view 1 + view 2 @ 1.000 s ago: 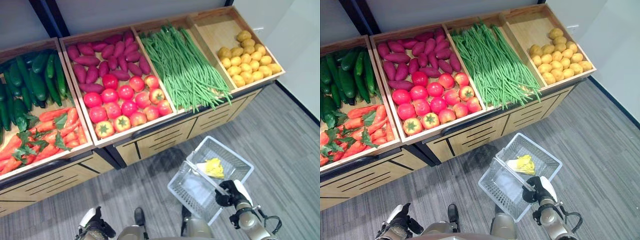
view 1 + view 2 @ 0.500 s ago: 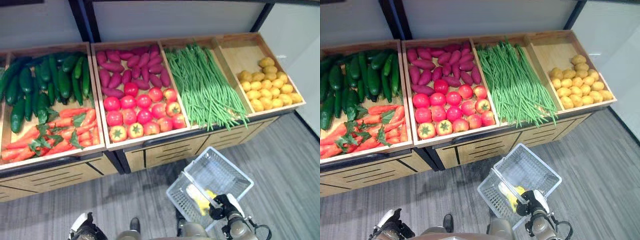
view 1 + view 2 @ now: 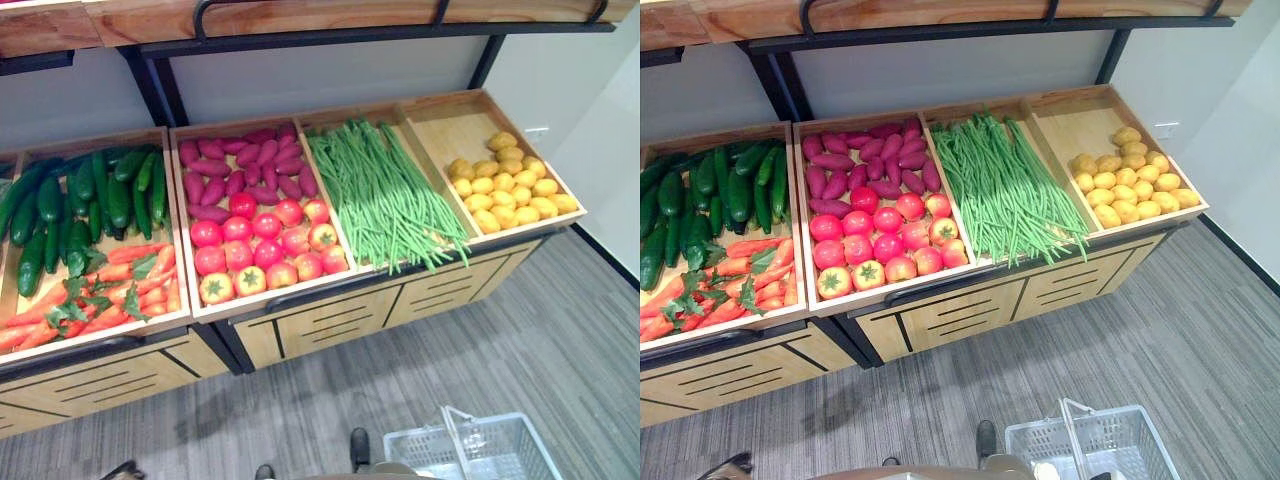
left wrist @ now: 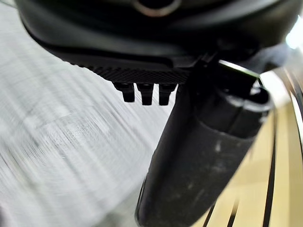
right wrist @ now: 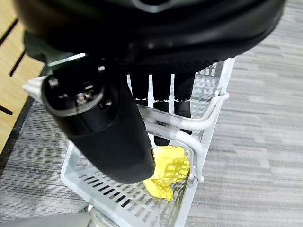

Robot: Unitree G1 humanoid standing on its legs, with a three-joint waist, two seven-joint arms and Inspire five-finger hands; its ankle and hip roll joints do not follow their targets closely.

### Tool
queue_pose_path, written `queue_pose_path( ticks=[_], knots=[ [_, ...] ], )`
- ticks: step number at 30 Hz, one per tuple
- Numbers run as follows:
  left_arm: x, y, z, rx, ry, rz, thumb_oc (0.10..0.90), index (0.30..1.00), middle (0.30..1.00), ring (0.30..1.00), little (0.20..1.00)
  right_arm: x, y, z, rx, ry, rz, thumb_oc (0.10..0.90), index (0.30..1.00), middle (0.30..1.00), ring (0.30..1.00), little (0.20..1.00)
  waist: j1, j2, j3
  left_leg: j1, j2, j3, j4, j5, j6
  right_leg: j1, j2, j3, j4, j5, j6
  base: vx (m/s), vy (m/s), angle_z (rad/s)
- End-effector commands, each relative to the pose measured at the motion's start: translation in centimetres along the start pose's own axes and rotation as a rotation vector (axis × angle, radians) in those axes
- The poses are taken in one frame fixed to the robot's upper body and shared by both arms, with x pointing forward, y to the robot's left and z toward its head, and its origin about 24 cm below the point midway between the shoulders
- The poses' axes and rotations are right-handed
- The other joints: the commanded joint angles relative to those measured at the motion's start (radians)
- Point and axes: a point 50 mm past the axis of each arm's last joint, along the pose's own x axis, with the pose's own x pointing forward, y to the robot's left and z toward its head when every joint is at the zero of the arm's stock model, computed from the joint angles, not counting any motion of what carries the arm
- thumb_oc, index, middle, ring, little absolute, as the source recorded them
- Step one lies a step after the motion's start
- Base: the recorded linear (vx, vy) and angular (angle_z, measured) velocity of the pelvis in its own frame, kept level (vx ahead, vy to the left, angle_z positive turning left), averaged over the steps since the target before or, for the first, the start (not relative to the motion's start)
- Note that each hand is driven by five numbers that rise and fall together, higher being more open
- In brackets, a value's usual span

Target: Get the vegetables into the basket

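Observation:
A white slatted basket (image 3: 490,455) hangs low over the grey floor in front of the stand. My right hand (image 5: 109,123) is shut on its handle (image 5: 199,124), fingers curled over the bar. A yellow knobbly vegetable (image 5: 168,168) lies inside it. The stand holds cucumbers (image 3: 90,195), carrots (image 3: 110,290), purple sweet potatoes (image 3: 235,165), tomatoes (image 3: 260,245), green beans (image 3: 385,195) and yellow potatoes (image 3: 505,185). My left hand (image 4: 199,156) hangs over the floor beside the wooden cabinet front, fingers spread open, holding nothing.
The wooden stand (image 3: 330,310) has drawer fronts below its sloped bins and a dark-framed shelf (image 3: 300,25) above. A white wall (image 3: 600,130) closes the right side. Grey plank floor (image 3: 420,380) stretches between me and the stand.
The camera has swung upward, so the upper shelf came into view and the basket sank to the bottom edge. The yellow vegetable slid from the basket's far corner toward its near side.

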Motion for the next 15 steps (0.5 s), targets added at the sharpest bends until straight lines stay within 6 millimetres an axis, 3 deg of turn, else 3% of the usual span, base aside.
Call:
queue_pose_path(
  ticks=[1, 2, 3, 4, 6, 9, 11, 13, 15],
  knots=[
    [-0.1, -0.1, 5.8, -0.126, -0.192, 0.058, 0.9, 1.0, 1.0, 1.0, 1.0, 0.4, -0.9, 2.9, -0.056, -0.107, -0.024, 0.4, 0.3, 0.3, 0.3, 0.3, 0.002, -0.041, 0.033, -0.05, -0.019, -0.024, 0.002, 0.027, -0.01, 0.065, -0.077, 0.015, 0.008, -0.024, 0.109, 0.0, 0.036, 0.02],
    [-0.6, -0.7, 8.4, -0.203, -0.254, 0.043, 0.9, 1.0, 1.0, 1.0, 1.0, 0.4, -0.9, 2.8, -0.062, -0.106, -0.024, 0.4, 0.3, 0.3, 0.3, 0.3, 0.002, -0.039, 0.032, -0.053, -0.021, -0.025, 0.002, 0.027, -0.01, 0.062, -0.079, 0.015, 0.008, -0.022, 0.112, 0.0, 0.0, 0.0],
    [-0.7, -0.7, 8.4, -0.204, -0.256, 0.044, 0.9, 1.0, 1.0, 1.0, 1.0, 0.4, -0.8, 2.8, -0.061, -0.107, -0.023, 0.4, 0.3, 0.3, 0.3, 0.3, 0.002, -0.04, 0.033, -0.053, -0.021, -0.025, 0.002, 0.027, -0.01, 0.062, -0.08, 0.014, 0.008, -0.022, 0.112, -0.01, 0.032, 0.01],
    [-1.2, -1.2, 10.1, -0.223, -0.311, 0.022, 0.9, 1.0, 1.0, 1.0, 1.0, 0.4, -0.8, 2.8, -0.067, -0.111, -0.022, 0.4, 0.3, 0.3, 0.3, 0.3, 0.001, -0.038, 0.035, -0.054, -0.022, -0.026, 0.002, 0.029, -0.011, 0.06, -0.082, 0.014, 0.009, -0.02, 0.113, 0.0, 0.0, 0.0],
    [-4.0, -2.8, 15.3, -0.299, -0.525, -0.038, 0.9, 1.0, 1.0, 1.0, 1.0, 0.3, -0.4, 2.9, -0.066, -0.121, -0.017, 0.4, 0.3, 0.3, 0.3, 0.3, 0.0, -0.041, 0.041, -0.061, -0.025, -0.032, 0.002, 0.03, -0.012, 0.057, -0.085, 0.01, 0.009, -0.017, 0.117, -0.03, 0.016, 0.03],
    [-9.1, -4.7, 20.3, -0.294, -0.836, -0.115, 0.9, 1.0, 1.0, 1.0, 1.0, 0.3, -0.4, 3.0, -0.057, -0.132, -0.024, 0.4, 0.3, 0.3, 0.3, 0.3, 0.002, -0.046, 0.047, -0.069, -0.028, -0.038, 0.002, 0.033, -0.013, 0.053, -0.089, 0.003, 0.009, -0.014, 0.12, -0.03, -0.004, 0.06],
    [-12.6, -5.5, 22.1, -0.234, -1.043, -0.138, 0.9, 1.0, 1.0, 1.0, 1.0, 0.3, -0.6, 2.9, -0.048, -0.132, -0.034, 0.4, 0.3, 0.3, 0.3, 0.3, 0.0, -0.05, 0.052, -0.075, -0.028, -0.041, 0.002, 0.036, -0.013, 0.051, -0.092, 0.0, 0.008, -0.012, 0.122, -0.03, -0.009, 0.1],
    [-15.5, -6.2, 22.7, -0.194, -1.201, -0.165, 0.9, 1.0, 1.0, 1.0, 1.0, 0.3, -0.8, 2.8, -0.033, -0.129, -0.043, 0.4, 0.3, 0.3, 0.3, 0.3, 0.001, -0.055, 0.057, -0.081, -0.029, -0.044, 0.002, 0.039, -0.012, 0.049, -0.092, -0.003, 0.008, -0.01, 0.122, -0.03, -0.012, 0.08],
    [-17.1, -6.6, 22.6, -0.139, -1.307, -0.176, 0.9, 1.0, 1.0, 1.0, 1.0, 0.4, -1.2, 2.6, -0.027, -0.123, -0.058, 0.4, 0.3, 0.3, 0.3, 0.3, -0.002, -0.059, 0.062, -0.084, -0.028, -0.044, 0.002, 0.04, -0.012, 0.048, -0.093, -0.003, 0.007, -0.01, 0.12, -0.01, -0.007, 0.07]
  ],
)
